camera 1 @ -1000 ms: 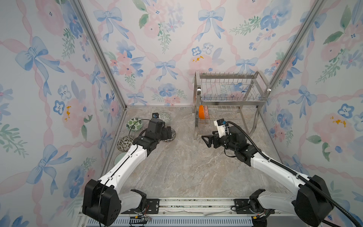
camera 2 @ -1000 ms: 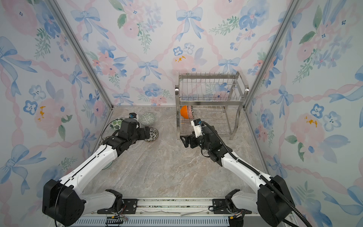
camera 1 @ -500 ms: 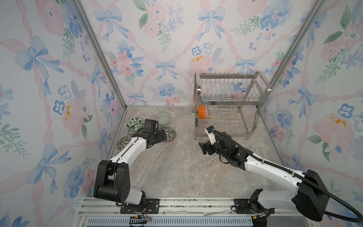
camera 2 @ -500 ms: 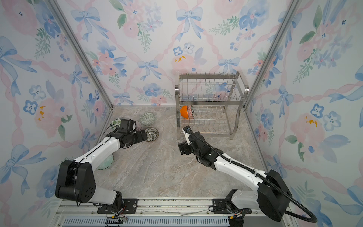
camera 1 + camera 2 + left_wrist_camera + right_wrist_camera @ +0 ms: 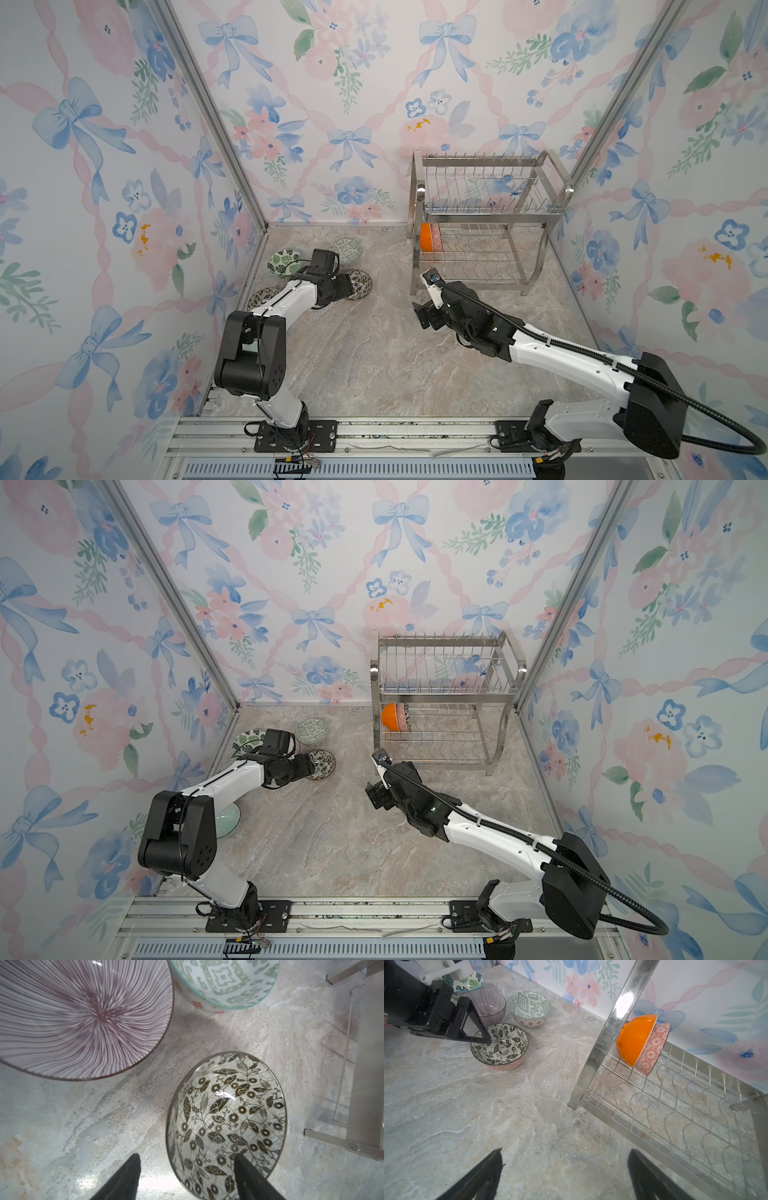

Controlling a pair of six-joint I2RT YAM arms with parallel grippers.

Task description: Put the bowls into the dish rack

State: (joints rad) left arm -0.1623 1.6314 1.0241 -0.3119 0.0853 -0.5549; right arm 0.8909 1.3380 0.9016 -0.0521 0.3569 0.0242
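Observation:
My left gripper [image 5: 187, 1156] stands open astride the near rim of the dark-leaf bowl [image 5: 226, 1118], one finger inside and one outside, with a gap still showing. That bowl [image 5: 359, 284] sits upright on the table left of centre. In the dish rack [image 5: 486, 216], an orange bowl [image 5: 635, 1039] and a pink patterned bowl [image 5: 652, 1049] stand on edge at the lower tier's left end. My right gripper [image 5: 565, 1151] is open and empty over bare table by the rack's front left leg [image 5: 608, 1028].
A purple-line bowl [image 5: 83, 1018], a green geometric bowl [image 5: 224, 980] and a green-leaf bowl [image 5: 282, 262] crowd behind the left gripper. Another dark patterned bowl [image 5: 262, 297] and a pale green bowl [image 5: 228, 820] lie under the left arm by the wall.
My left gripper has come down over the dark-leaf bowl's rim and its jaws have narrowed. The right arm has drawn back from the rack towards the front, still open.

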